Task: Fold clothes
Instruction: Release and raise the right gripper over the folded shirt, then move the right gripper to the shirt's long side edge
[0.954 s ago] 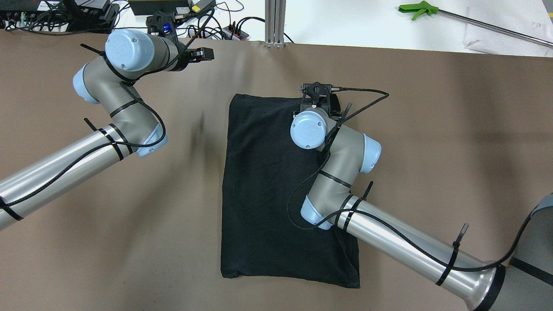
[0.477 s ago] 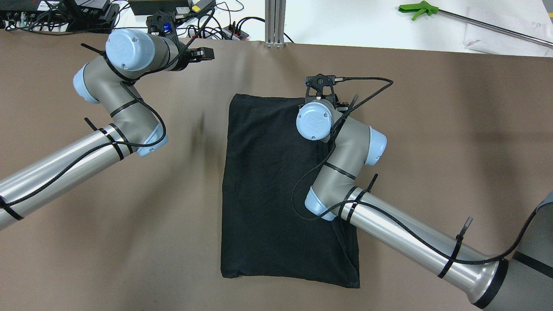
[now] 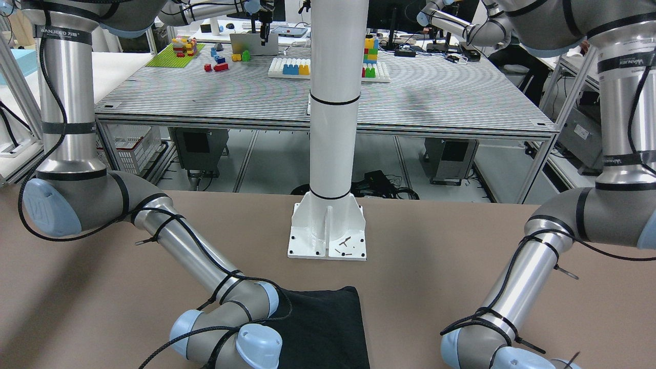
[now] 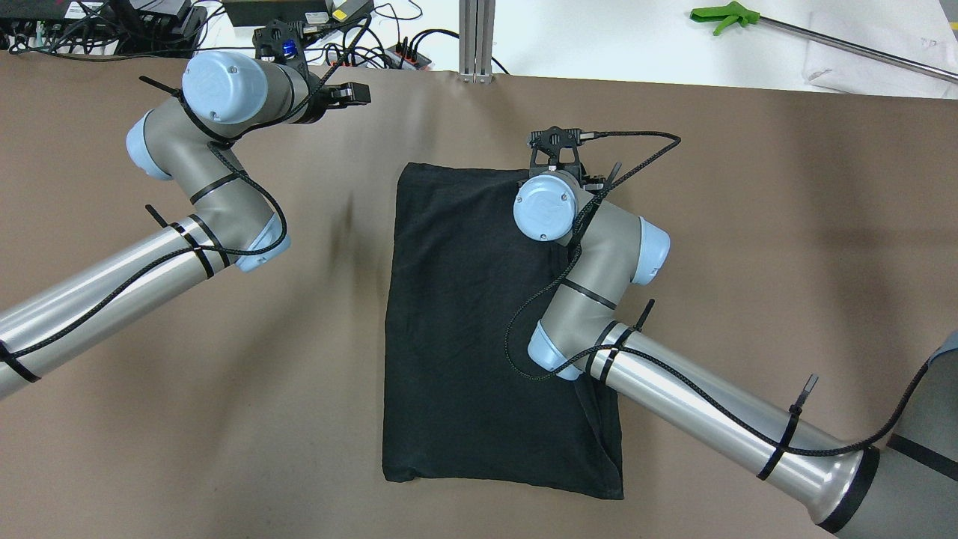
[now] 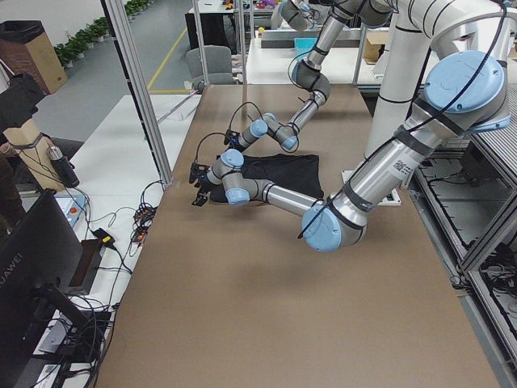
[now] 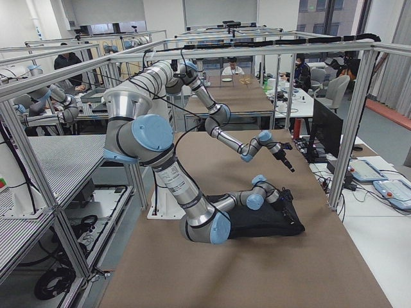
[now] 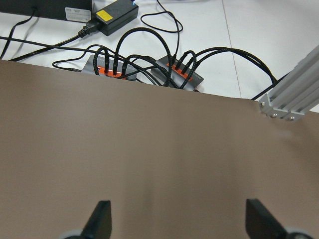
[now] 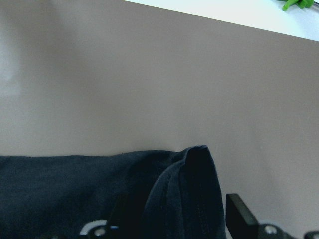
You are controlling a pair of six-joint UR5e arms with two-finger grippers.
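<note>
Black soft fabric garment [image 4: 464,322] lies flat near the middle of the brown tabletop [image 4: 748,224] as a long rectangle, its short edges toward and away from the robot. It already looks doubled over, with a loose flap along its right side near the robot.

At the far right corner sits the right hand [image 8: 182,219]. In its wrist view that corner stands up as a rolled hem between the dark fingers [image 8: 241,211]. I cannot tell whether they have pinched the cloth or only bracket it.

The left hand [image 7: 179,224] hangs over bare tabletop near the far edge, well apart from the garment. Its fingers are spread wide with nothing between them. Beyond it are black cables and power strips [image 7: 144,69].

I judge this to be the grasp that starts the next fold. Next I would want a firm pinch on the corner, then a low lift and carry back toward the robot. With the left hand so far off, the far left corner may drag and skew the fold.
</note>
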